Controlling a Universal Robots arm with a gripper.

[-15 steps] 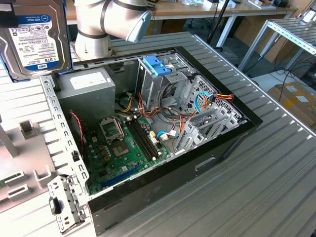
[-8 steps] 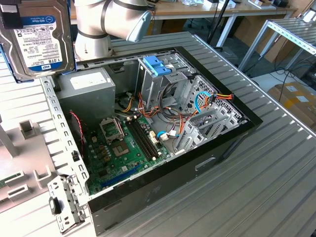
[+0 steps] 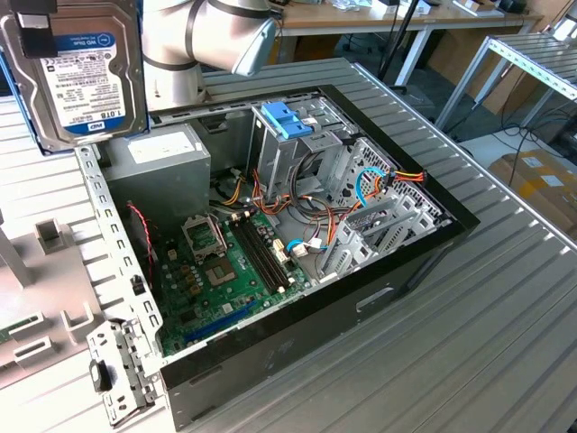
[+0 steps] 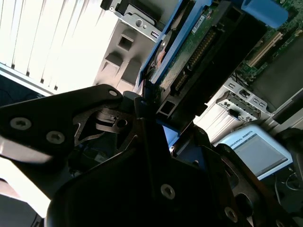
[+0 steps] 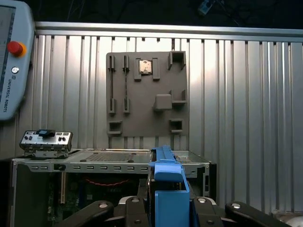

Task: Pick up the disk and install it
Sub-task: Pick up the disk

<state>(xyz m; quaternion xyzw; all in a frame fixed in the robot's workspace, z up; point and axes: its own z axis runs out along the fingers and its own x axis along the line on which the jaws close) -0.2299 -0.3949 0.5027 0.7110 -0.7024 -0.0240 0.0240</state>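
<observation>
Gripper [image 5: 168,209] is clamped narrow on the disk [image 5: 168,182], and in the first wrist view black fingers [image 5: 132,213] press both flanks with the blue end tab poking out between them. In the second wrist view the gripper [image 4: 156,118] bites the disk [image 4: 199,47] along its blue rail (the green circuit-board side shows here). In the exterior view the disk [image 3: 77,72] hangs aloft at the exterior view's left, label facing the camera, beside the arm [image 3: 207,36]. It sits out of the open case [image 3: 433,225] on the table [image 3: 505,316].
</observation>
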